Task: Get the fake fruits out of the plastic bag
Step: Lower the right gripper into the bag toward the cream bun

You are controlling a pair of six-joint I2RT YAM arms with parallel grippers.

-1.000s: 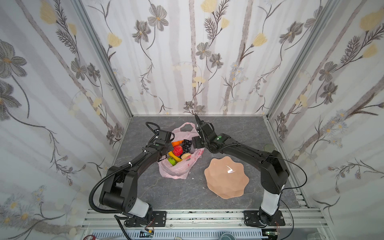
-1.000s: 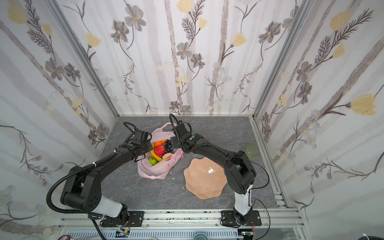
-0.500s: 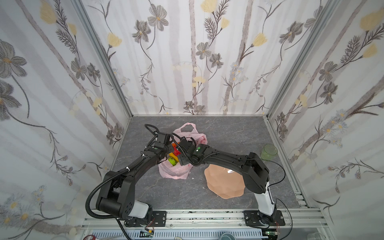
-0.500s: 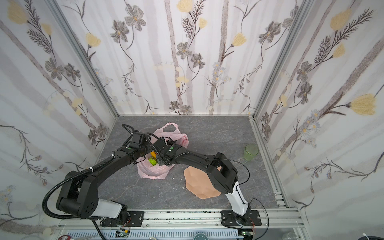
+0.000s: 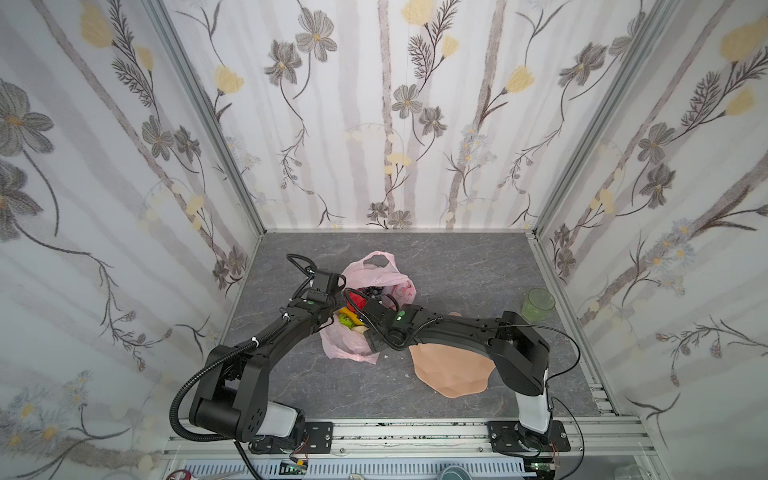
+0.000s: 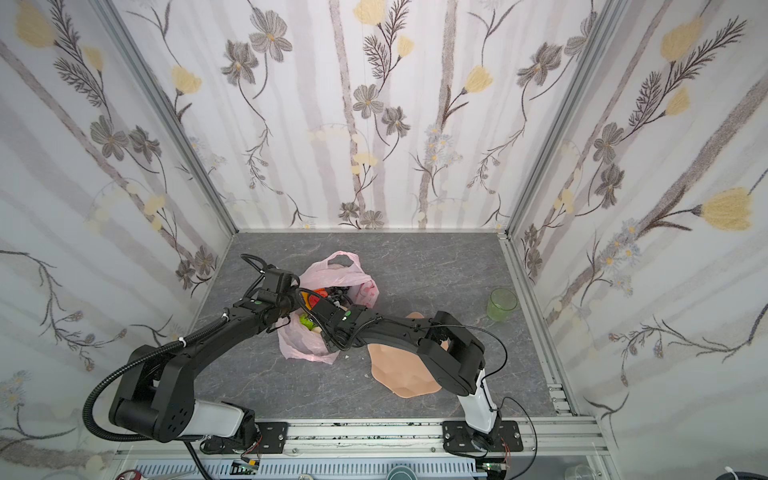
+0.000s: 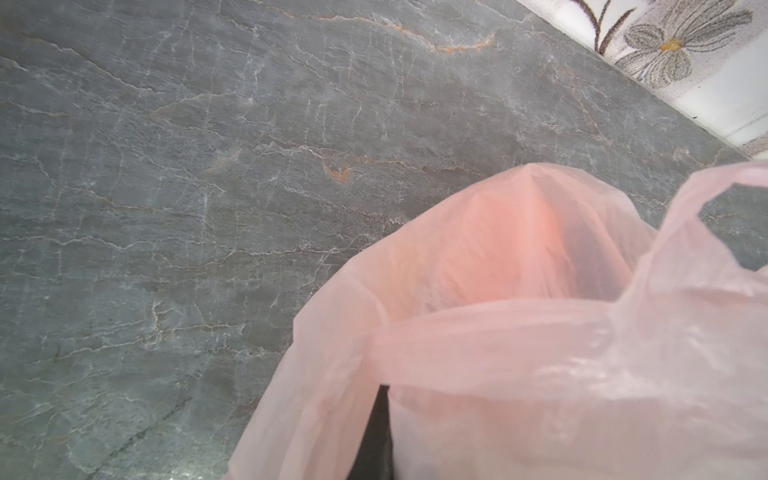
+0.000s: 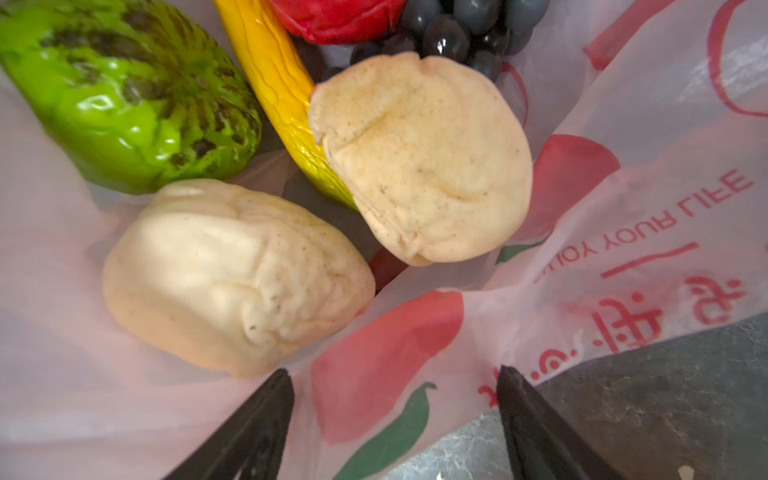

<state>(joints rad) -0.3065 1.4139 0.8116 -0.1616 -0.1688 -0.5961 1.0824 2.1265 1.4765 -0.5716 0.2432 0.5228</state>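
Judging progress as near the start: seeing no fake fruits (image 5: 355, 297) on the table (image 5: 457, 266) or on the visible part of the peach plate (image 5: 453, 374), which is lying back along the arm behind the right gripper (image 8: 392, 415). Finding every fruit in view inside the plastic bag (image 5: 347, 345), directly ahead of that gripper's fingertips.

Recording right gripper as spread apart and clamping nothing. Straddling the bag's printed wall, one finger (image 8: 257, 419) inside the mouth and its partner outside over table. Judging the next grasp as aimed at the nearer pale beige round one (image 8: 232, 278), just ahead of the inner finger.

Recording left gripper (image 5: 337, 291) as closed. Seeing pink film bunching over it in the left wrist view, so reading it as pinching the bag's rim, across the opening from the right gripper.

Counting from the right wrist view:
- pale beige round ones: two, the second (image 8: 419, 158) farther ahead, touching the banana
- yellow banana (image 8: 282, 104): one
- green fruit (image 8: 124, 95): one, ahead on the inner-finger side
- red apple (image 8: 336, 16): one, farthest ahead
- grape bunch (image 8: 457, 29): one, beside the apple

Spotting one orange patch (image 6: 319, 292) in a top view; not making out a second orange.

Counting also one bag, one plate and one green cup (image 5: 539, 303), the cup well apart from both grippers.

Leaving every counted fruit to be lifted out.
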